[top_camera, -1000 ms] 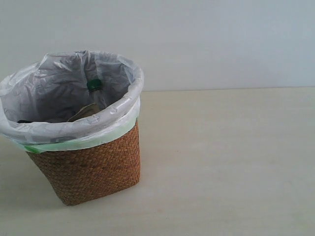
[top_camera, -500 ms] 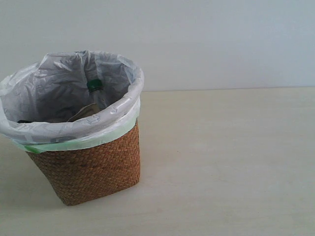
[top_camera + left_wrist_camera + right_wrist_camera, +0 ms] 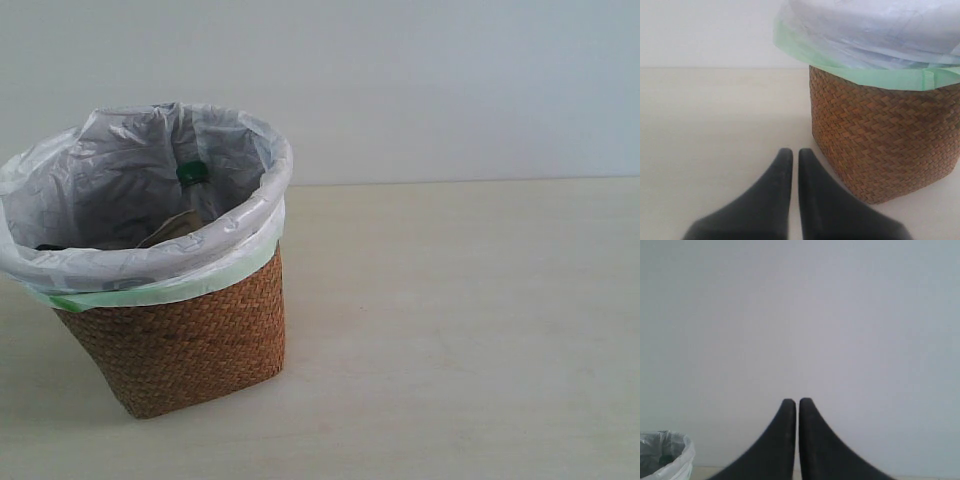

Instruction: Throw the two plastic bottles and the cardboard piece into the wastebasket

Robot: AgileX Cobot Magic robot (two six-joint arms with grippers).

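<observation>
Pale worktop (image 3: 450, 330), plain wall behind. Left tool (image 3: 794, 151) closed, empty, just beside wastebasket (image 3: 880, 135). Right tool (image 3: 797, 401) closed, empty, well apart from it. Green-capped bottle (image 3: 192, 173) inside wastebasket; label hidden, unreadable.

You're looking at a pale beige table (image 3: 450, 330) filling the lower half of the frame. The wicker wastebasket (image 3: 185, 340) stands directly on it at the lower left.

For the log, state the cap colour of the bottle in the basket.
Green screw cap on the clear plastic bottle; exterior view shows it best.
</observation>
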